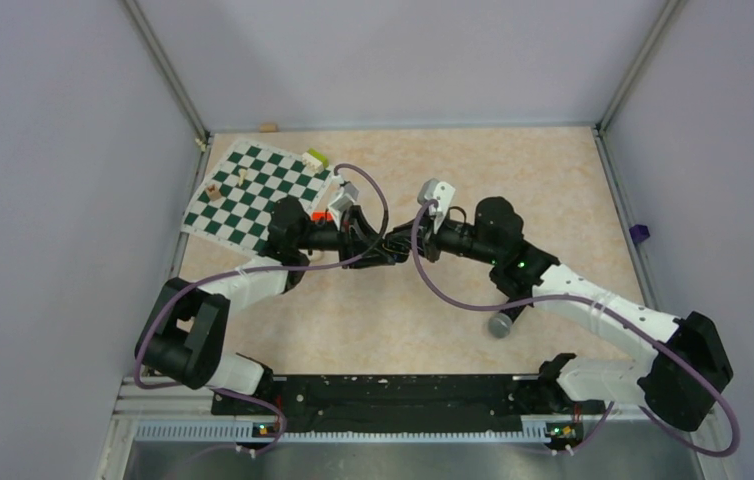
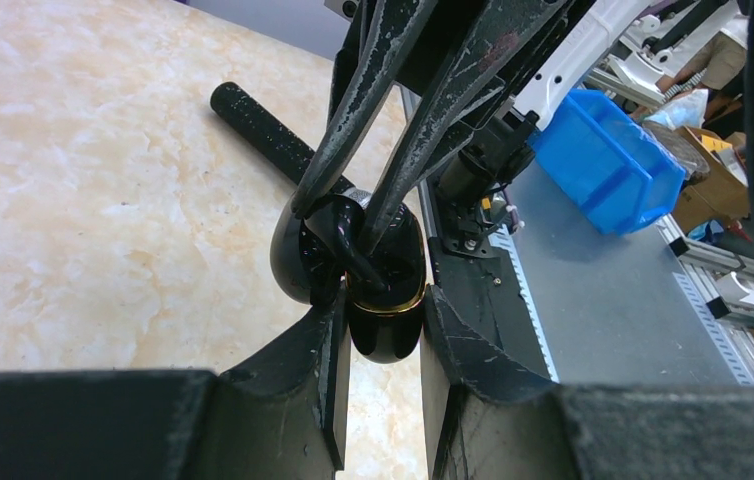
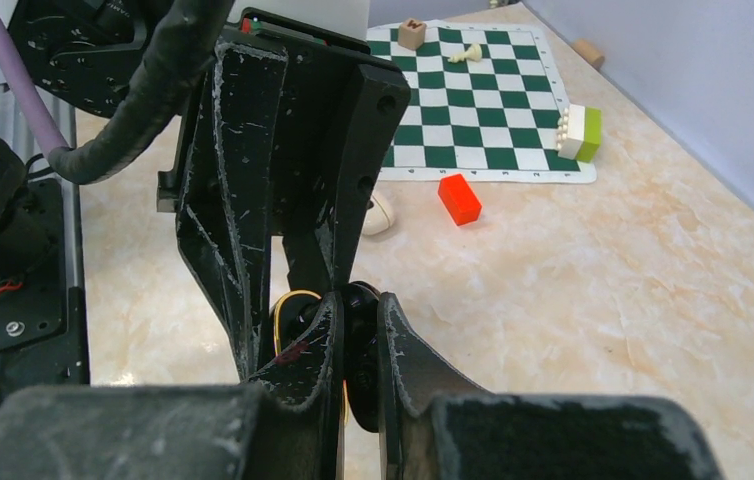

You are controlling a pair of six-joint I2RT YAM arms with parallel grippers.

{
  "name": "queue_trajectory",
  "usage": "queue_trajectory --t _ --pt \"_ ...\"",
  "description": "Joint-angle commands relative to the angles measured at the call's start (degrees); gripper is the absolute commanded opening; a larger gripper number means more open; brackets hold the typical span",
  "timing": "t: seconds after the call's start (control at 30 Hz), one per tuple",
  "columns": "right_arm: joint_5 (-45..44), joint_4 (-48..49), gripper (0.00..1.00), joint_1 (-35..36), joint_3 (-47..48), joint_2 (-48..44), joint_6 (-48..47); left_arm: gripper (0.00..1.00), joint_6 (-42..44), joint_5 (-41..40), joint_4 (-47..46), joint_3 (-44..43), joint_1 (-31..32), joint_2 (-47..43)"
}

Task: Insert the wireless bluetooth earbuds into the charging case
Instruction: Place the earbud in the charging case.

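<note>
Black and glossy, the charging case (image 2: 385,338) hangs above the marbled table (image 1: 523,170), roughly midway between the two arms. The left gripper (image 2: 383,310) is clamped on its lower body, one finger on each side. The case is open: its lid (image 2: 295,258) is swung off to one side, and a gold rim rings the mouth. The long axis runs straight out along the left fingers, with the mouth turned toward the right arm. The right gripper (image 2: 336,212) reaches in from the opposite side, its jaws nipped together on a small dark earbud (image 2: 346,243) sitting right at that mouth. How far in the earbud sits I cannot tell, and what else lies inside the case is hidden by the fingers.

Behind them the black microphone (image 2: 258,125) lies flat on the table. Off past the table edge stands a blue bin (image 2: 603,160), and only its outer walls show. Near the green chessboard mat (image 3: 473,110) lie an orange-red block (image 3: 460,198), a cream round object (image 3: 378,213) and a white-and-green block (image 3: 581,133).
</note>
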State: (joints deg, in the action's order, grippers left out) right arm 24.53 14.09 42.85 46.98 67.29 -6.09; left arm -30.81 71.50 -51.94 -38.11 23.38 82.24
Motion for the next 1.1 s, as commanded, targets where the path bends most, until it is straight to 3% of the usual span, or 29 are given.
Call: queue_trajectory --t 0.0,0.47,0.93,1.07 --pt "-2.06 -2.99 0.0 1.62 2.43 1.59 2.0 0.0 -0.82 -1.33 -6.77 -0.21 -0.78 -2.12" --pt "-6.81 -2.56 0.0 3.74 -0.01 1.05 -9.01 0.0 -2.2 -2.23 -6.42 -0.53 -1.92 -2.0" --pt "-9.43 -0.17 0.0 4.91 -1.99 2.5 -11.63 0.0 -3.64 -2.33 -6.1 -0.74 -3.09 -2.63" --pt "-9.78 -3.06 0.0 4.93 0.65 3.24 -8.63 0.0 -1.48 -3.14 -4.49 -0.95 -3.15 -3.34"
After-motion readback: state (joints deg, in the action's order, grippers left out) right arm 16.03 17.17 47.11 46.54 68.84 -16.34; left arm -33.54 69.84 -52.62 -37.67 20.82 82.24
